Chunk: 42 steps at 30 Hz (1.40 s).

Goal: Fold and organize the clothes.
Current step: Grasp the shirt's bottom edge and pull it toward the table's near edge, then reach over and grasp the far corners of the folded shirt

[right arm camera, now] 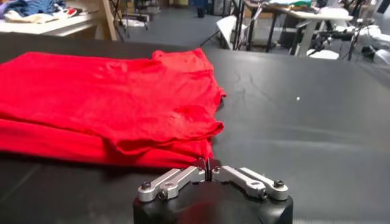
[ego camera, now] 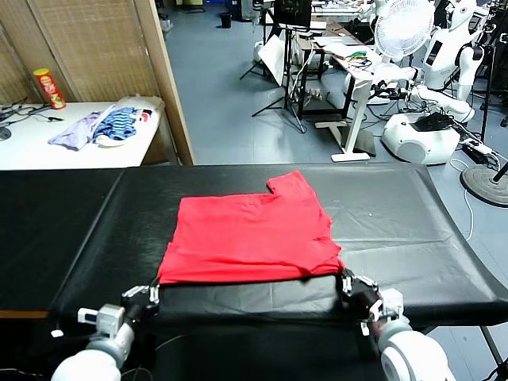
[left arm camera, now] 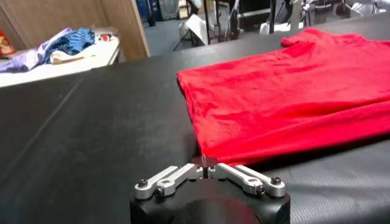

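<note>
- Pinching the near left corner of the bright red short-sleeved cotton T-shirt [left arm camera: 292, 97], the left gripper [left arm camera: 206, 163] has its fingers closed to a point on the cloth's edge.
- Right gripper [right arm camera: 208, 170]: at the near right corner of the same hem; fingertips look together in its wrist view, but whether cloth is clamped I cannot tell.
- T-shirt: lying folded on the black padded table [ego camera: 397, 214], one sleeve pointing away from the robot.
- Handling note, by judgement: lift both corners level and together, keeping the hem taut, so the fold lands square.
- Lavender and blue-striped garments [ego camera: 99, 127]: heaped on the white side table [ego camera: 32, 147], well apart.
</note>
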Each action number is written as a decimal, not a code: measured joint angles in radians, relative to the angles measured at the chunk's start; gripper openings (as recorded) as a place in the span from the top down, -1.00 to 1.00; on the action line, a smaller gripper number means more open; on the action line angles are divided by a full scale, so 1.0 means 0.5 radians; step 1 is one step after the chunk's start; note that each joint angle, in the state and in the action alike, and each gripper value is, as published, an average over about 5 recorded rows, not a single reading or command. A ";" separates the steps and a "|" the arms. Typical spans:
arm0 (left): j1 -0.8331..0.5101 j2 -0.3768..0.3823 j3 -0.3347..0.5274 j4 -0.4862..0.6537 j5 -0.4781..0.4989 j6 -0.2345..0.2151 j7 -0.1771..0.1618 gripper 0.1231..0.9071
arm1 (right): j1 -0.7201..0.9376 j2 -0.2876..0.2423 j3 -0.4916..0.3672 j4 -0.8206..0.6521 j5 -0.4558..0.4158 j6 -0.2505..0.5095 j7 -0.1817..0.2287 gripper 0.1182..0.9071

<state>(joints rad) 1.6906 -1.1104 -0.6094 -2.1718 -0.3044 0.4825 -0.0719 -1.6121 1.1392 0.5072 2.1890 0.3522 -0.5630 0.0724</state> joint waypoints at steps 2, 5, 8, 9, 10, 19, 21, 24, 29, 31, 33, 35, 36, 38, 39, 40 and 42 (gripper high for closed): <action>0.041 -0.002 -0.015 -0.025 -0.003 0.013 -0.001 0.93 | -0.035 -0.012 0.013 0.048 0.005 -0.020 0.002 0.01; 0.106 -0.005 -0.038 -0.067 -0.019 0.049 -0.009 0.63 | -0.080 -0.038 0.048 0.139 0.044 -0.045 0.006 -0.39; 0.175 -0.005 -0.071 -0.123 -0.041 0.100 -0.029 0.21 | -0.085 -0.072 0.101 0.235 0.122 -0.054 0.018 -0.65; 0.200 -0.003 -0.086 -0.148 -0.049 0.116 -0.036 0.04 | -0.071 -0.083 0.116 0.255 0.145 -0.048 0.023 -0.69; 0.224 -0.001 -0.102 -0.176 -0.057 0.131 -0.041 -0.09 | -0.047 -0.093 0.127 0.264 0.160 -0.038 0.028 -0.70; 0.100 0.078 -0.250 -0.299 -0.342 0.189 -0.150 -0.71 | 0.596 -0.121 -0.034 -0.132 0.196 0.056 0.084 -0.72; -0.052 0.110 -0.230 -0.239 -0.449 0.201 -0.182 -0.72 | 0.787 -0.114 -0.117 -0.280 0.210 0.053 0.119 -0.72; -0.312 0.162 -0.162 -0.112 -0.606 0.221 -0.202 -0.72 | 1.076 -0.089 -0.258 -0.520 0.240 0.037 0.177 -0.72; -0.780 0.220 0.030 0.155 -0.779 0.245 -0.226 -0.72 | 1.499 -0.016 -0.476 -0.936 0.290 0.001 0.233 -0.72; -0.956 0.220 0.129 0.284 -0.828 0.250 -0.236 -0.72 | 1.647 0.021 -0.550 -1.094 0.306 -0.009 0.236 -0.72; -1.116 0.210 0.227 0.422 -0.865 0.254 -0.241 -0.72 | 1.774 0.056 -0.616 -1.234 0.319 -0.013 0.234 -0.72; -1.264 0.195 0.319 0.562 -0.883 0.255 -0.239 -0.72 | 1.881 0.089 -0.673 -1.358 0.327 -0.016 0.236 -0.72; -1.329 0.187 0.359 0.631 -0.888 0.254 -0.236 -0.72 | 1.928 0.106 -0.698 -1.414 0.329 -0.017 0.238 -0.72; -1.450 0.167 0.433 0.769 -0.896 0.252 -0.222 -0.72 | 2.010 0.143 -0.741 -1.523 0.329 -0.020 0.241 -0.72; -1.506 0.157 0.466 0.838 -0.900 0.251 -0.213 -0.72 | 2.045 0.164 -0.758 -1.575 0.329 -0.020 0.241 -0.72; -1.558 0.149 0.494 0.901 -0.902 0.249 -0.202 -0.72 | 2.077 0.185 -0.770 -1.626 0.329 -0.019 0.240 -0.72; -1.651 0.135 0.544 1.019 -0.906 0.249 -0.183 -0.72 | 2.132 0.230 -0.783 -1.726 0.326 -0.014 0.234 -0.72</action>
<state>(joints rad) 0.8651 -1.0427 -0.3373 -1.6621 -0.7573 0.6069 -0.1632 -0.5460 1.2540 0.1159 1.3260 0.5150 -0.5700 0.1895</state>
